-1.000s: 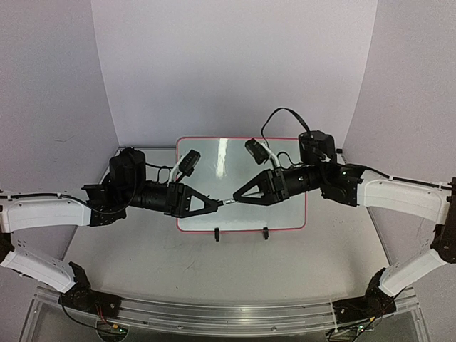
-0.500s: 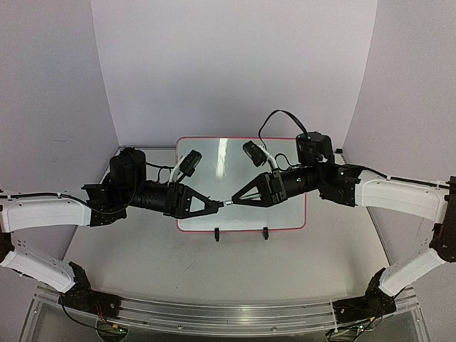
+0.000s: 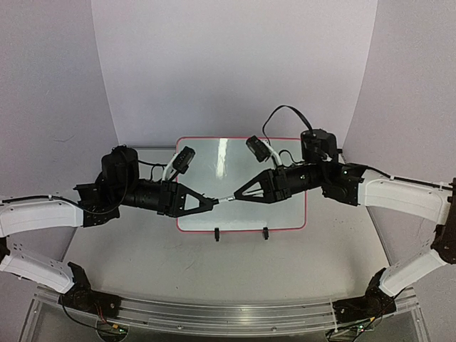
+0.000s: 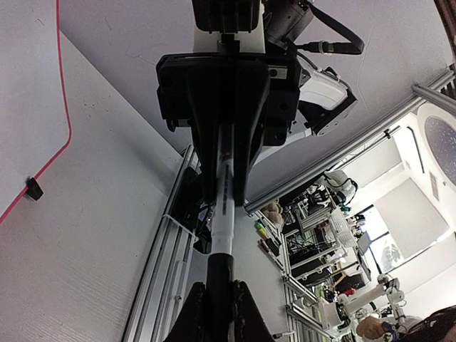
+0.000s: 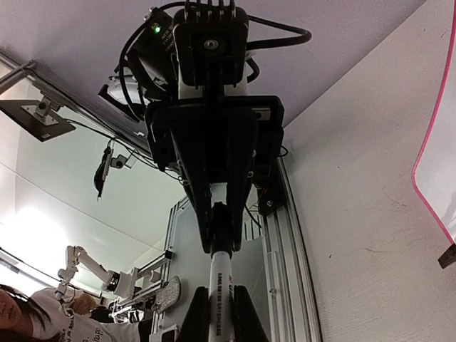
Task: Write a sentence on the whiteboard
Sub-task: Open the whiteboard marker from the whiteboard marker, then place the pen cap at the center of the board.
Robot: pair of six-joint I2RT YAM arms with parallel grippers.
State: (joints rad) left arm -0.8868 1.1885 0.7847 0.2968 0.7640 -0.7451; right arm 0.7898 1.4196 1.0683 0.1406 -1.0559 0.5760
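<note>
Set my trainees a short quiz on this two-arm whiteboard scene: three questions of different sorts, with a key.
1. True or false: the marker lies flat on the whiteboard.
2. The right gripper is shut on the marker's: A) white barrel B) black end C) nothing.
3. Fill in: the whiteboard's thin frame is coloured ____.

Key
1. False: the left gripper and right gripper hold it between them, off the board.
2. A
3. Red
</note>
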